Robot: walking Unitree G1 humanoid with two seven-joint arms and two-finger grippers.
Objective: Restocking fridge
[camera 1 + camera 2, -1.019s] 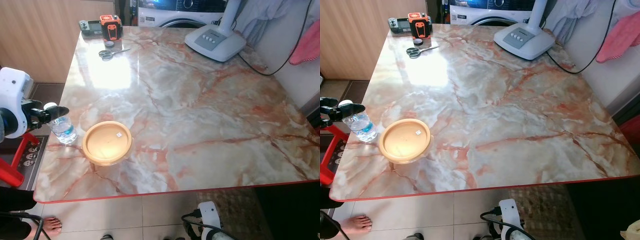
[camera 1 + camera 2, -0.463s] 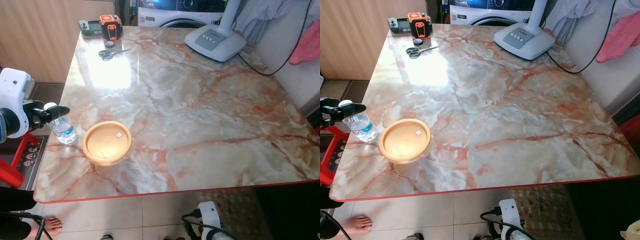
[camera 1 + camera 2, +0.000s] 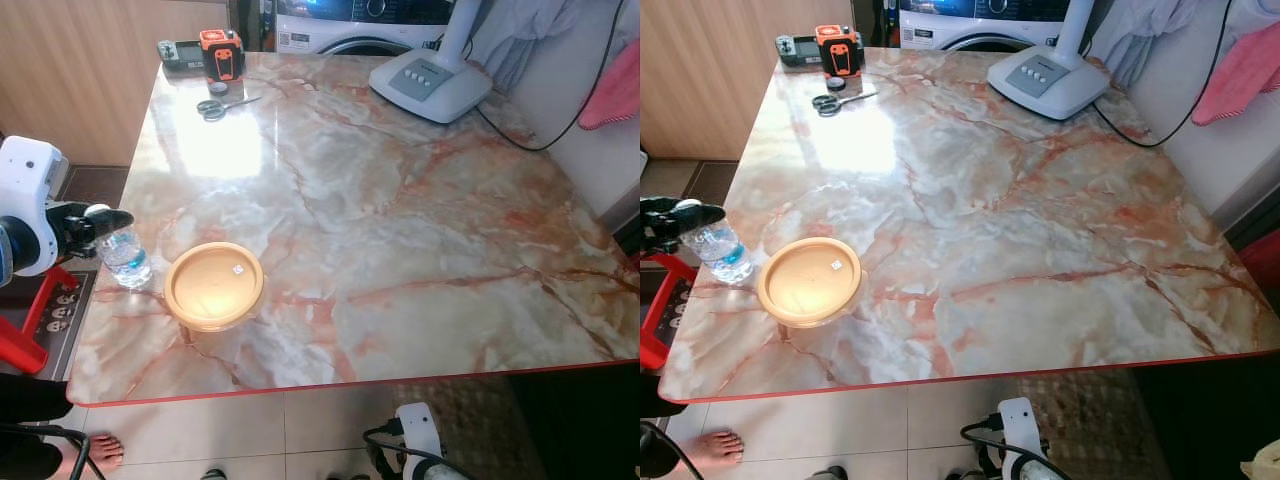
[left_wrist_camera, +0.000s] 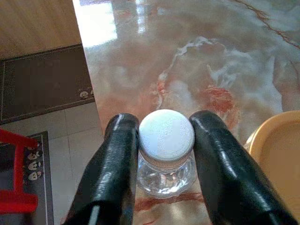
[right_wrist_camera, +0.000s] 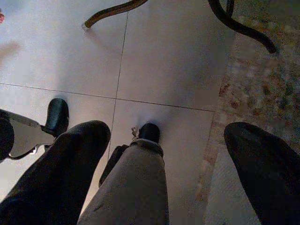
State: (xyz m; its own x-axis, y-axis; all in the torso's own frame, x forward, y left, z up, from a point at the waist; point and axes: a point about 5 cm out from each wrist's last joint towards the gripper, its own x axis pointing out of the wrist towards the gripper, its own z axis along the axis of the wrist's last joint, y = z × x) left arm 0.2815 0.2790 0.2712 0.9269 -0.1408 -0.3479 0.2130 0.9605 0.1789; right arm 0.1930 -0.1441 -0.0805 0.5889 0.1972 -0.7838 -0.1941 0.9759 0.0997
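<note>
L gripper (image 4: pixel 164 154) fingers pinch water bottle (image 4: pixel 166 159) at white cap; R gripper (image 5: pixel 168 187) spread wide.

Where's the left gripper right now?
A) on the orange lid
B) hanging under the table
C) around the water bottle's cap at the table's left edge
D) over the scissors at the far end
C: the left gripper has a black finger on each side of the water bottle at its white cap, near the table edge beside the orange lid.
</note>
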